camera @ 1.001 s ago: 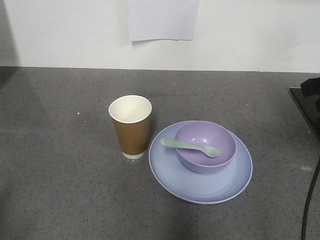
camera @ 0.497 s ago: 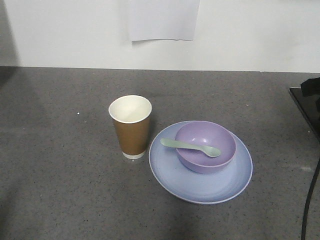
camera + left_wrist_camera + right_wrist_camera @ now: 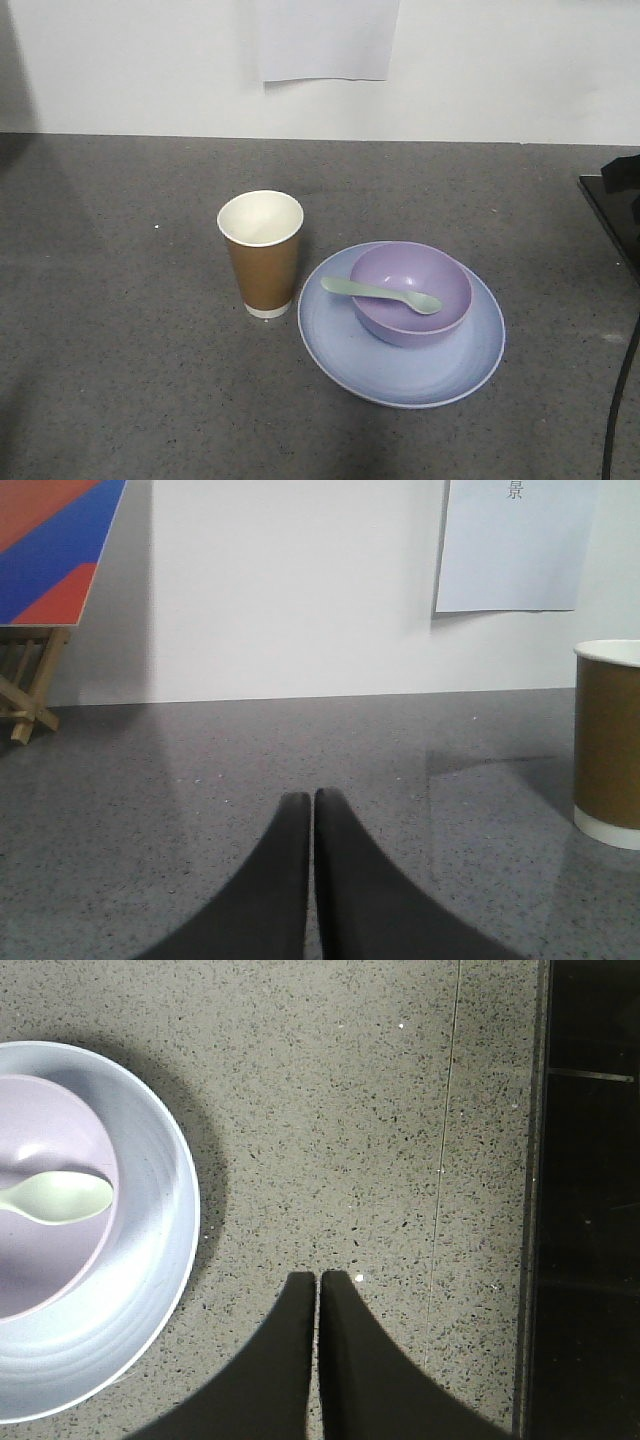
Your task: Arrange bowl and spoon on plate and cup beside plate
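Both claws, left (image 3: 311, 798) and right (image 3: 319, 1280), are pressed together and empty. The cup (image 3: 610, 742), right of my left claw, looks light (crushable paper); I would grasp its wall gently.

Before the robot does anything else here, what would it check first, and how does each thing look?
1. Bowl on plate: ok.
2. Spoon in bowl, handle over its rim: ok.
3. Cup upright beside plate: ok.
4. Cup apart from plate rim: cannot tell, they look very close.
5. Left gripper shut, empty, clear of cup: ok.
6. Right gripper shut, empty, clear of plate: ok.
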